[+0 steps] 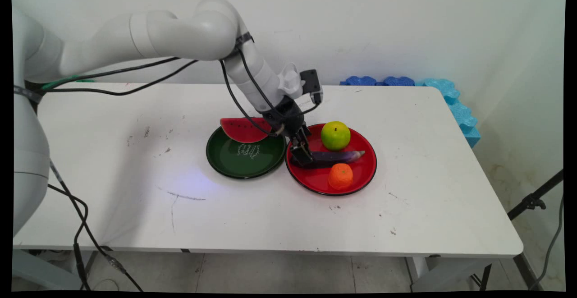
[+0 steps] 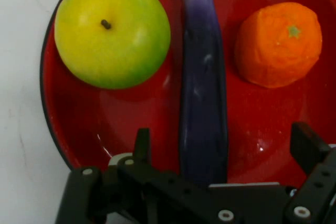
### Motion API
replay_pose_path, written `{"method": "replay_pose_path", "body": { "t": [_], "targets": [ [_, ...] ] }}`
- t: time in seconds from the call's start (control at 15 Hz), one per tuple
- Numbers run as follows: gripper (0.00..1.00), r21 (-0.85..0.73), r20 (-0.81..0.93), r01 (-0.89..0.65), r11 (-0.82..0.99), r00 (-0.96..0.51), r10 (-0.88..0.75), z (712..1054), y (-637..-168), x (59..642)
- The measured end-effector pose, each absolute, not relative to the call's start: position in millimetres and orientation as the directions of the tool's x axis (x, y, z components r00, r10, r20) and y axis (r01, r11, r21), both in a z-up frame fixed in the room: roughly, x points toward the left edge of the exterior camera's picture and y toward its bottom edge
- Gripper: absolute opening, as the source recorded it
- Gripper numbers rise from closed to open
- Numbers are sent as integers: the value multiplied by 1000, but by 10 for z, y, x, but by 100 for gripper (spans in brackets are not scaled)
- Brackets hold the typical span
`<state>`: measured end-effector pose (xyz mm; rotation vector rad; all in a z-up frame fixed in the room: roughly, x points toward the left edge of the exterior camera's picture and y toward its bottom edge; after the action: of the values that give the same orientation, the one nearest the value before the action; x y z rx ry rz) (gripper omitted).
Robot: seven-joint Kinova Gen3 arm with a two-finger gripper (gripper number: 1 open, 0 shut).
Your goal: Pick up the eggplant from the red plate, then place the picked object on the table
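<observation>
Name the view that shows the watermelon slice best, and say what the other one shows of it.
The main view. There the watermelon slice rests on the far rim of the green plate, beside the red plate, its right end partly hidden by the arm. The hand view shows none of it, only the red plate's contents.

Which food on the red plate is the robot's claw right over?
The purple eggplant. It lies in the middle of the red plate, running between the gripper's open fingers. The green apple and the orange sit off to either side.
</observation>
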<state>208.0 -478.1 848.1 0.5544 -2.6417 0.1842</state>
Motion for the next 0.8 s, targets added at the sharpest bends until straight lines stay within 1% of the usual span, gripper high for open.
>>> {"method": "replay_pose_path", "body": {
  "t": [0.4,0.47,0.8],
  "targets": [
    [100,-45,435,-399,916,-833,-342,8296,-4848,2003],
    [0,-46,434,-396,917,-835,-338,8268,-4850,1991],
    [0,-53,433,-372,927,-845,-314,8184,-4841,1957]
  ]
}}
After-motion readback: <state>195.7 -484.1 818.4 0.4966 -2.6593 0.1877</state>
